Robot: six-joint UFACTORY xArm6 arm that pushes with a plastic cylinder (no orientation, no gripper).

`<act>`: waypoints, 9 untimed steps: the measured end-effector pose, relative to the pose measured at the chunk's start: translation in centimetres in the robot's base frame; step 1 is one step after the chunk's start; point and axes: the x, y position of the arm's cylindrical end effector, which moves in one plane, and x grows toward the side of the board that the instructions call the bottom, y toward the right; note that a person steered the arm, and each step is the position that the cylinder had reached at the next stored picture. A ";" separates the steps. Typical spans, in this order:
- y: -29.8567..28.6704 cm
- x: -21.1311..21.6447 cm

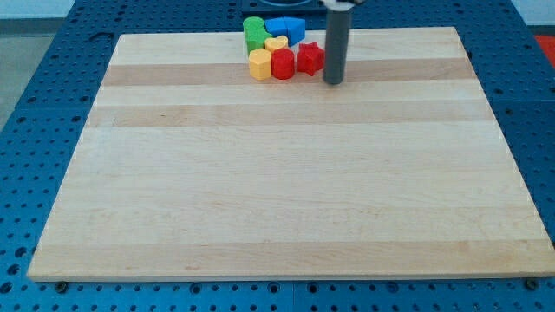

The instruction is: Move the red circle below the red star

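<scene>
Tip (334, 81) touching red star's (310, 58) right.

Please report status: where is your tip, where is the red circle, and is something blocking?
My tip just right of red star. Red circle left of star, touching, not yet below. Yellow block against circle's left.

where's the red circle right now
The red circle sits near the view's top edge of the board, between the yellow block on its left and the red star on its right; my tip is beyond the star.
</scene>
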 end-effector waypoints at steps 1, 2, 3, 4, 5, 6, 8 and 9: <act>5.0 -5.6; 6.2 -10.3; 1.7 -10.0; -7.6 -5.5; -12.7 -2.2; -14.4 0.4; -14.3 1.4; -14.3 2.8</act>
